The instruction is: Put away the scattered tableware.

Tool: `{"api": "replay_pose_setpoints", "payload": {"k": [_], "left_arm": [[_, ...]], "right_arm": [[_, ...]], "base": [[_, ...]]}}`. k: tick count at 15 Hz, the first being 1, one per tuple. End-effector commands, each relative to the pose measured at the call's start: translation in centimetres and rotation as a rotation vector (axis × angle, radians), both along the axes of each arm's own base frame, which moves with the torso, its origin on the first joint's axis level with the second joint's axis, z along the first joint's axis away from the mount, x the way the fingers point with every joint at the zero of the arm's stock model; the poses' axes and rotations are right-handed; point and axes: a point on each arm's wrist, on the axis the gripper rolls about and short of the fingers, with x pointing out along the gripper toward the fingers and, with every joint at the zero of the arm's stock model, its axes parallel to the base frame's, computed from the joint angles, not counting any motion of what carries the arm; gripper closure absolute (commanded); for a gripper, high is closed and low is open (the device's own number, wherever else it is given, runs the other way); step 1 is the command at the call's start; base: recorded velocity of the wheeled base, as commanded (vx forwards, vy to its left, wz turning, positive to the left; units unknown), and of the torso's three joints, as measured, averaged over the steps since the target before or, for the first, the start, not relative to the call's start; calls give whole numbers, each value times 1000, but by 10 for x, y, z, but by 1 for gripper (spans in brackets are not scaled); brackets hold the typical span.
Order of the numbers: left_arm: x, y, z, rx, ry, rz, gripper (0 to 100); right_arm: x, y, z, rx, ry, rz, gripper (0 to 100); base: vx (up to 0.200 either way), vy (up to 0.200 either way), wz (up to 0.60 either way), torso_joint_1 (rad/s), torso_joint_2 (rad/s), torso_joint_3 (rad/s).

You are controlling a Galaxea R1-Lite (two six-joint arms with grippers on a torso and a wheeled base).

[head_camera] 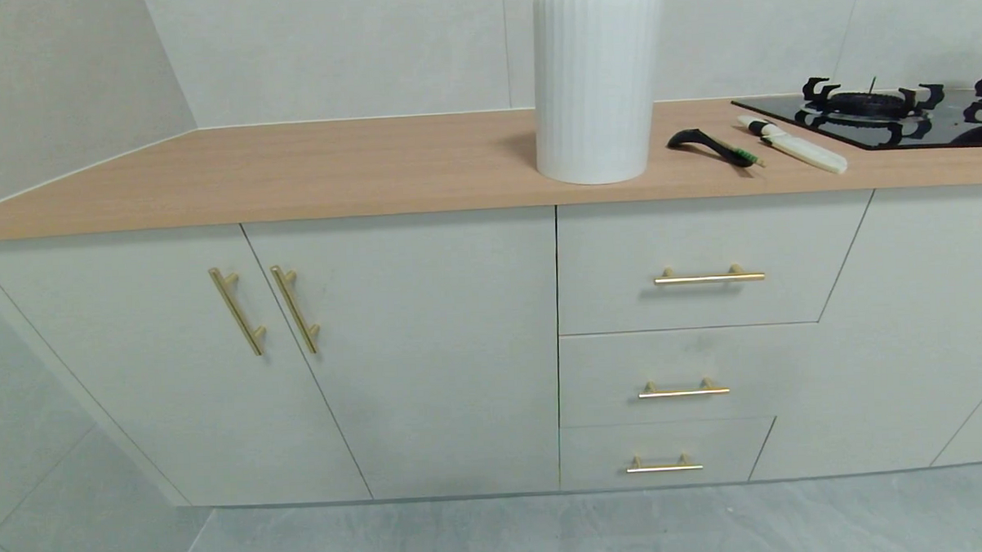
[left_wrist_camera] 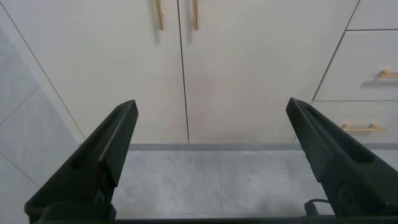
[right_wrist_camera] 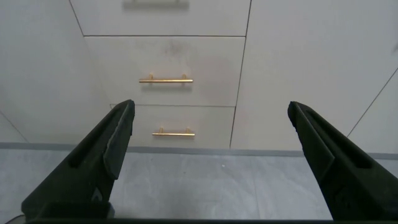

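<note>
Wooden table (head_camera: 332, 167) on pale cabinets (head_camera: 428, 343), grey tile floor (head_camera: 549, 527), tiled wall (head_camera: 352, 52).
A black utensil (head_camera: 711, 147) and a white utensil (head_camera: 793, 143) lie side by side on the table, between the white ribbed bin (head_camera: 595, 84) and the hob (head_camera: 886, 119), which the picture edge cuts off. The left gripper (left_wrist_camera: 211, 107) and the right gripper (right_wrist_camera: 211, 107) hang low before the cabinets, both wide open and empty.

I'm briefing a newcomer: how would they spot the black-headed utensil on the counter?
On the wooden countertop, look right of the tall white ribbed cylinder. The black-headed utensil lies between it and a long white knife-like tool; it alone is dark.
</note>
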Motion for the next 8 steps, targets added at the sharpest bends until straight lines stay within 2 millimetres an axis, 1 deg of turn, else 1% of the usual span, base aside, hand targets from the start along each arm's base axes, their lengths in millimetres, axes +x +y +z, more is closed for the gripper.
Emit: {"api": "replay_pose_setpoints", "payload": {"k": [1,2,3,4,5,6,7,8], "left_arm": [[0,0,0,0,2,1,0],[0,0,0,0,2,1,0],[0,0,0,0,2,1,0],[0,0,0,0,2,1,0],[0,0,0,0,2,1,0],[0,0,0,0,2,1,0],[0,0,0,0,2,1,0],[0,0,0,0,2,1,0]], "right_arm": [[-7,0,37,77,-79,37,0],[-5,0,38,75,-57,58,0],[0,0,39,74,-1,114,0],[9,0,38,61,105,201,0],[17,1,39,51,176,247,0],[30,3,42,41,271,286,0],[41,6,48,34,327,307,0],[57,10,57,26,403,315,0]], "base": [[0,0,0,0,0,0],[0,0,0,0,0,0],[0,0,0,0,0,0],[0,0,0,0,0,0],[0,0,0,0,0,0],[0,0,0,0,0,0],[0,0,0,0,0,0],[0,0,0,0,0,0]]}}
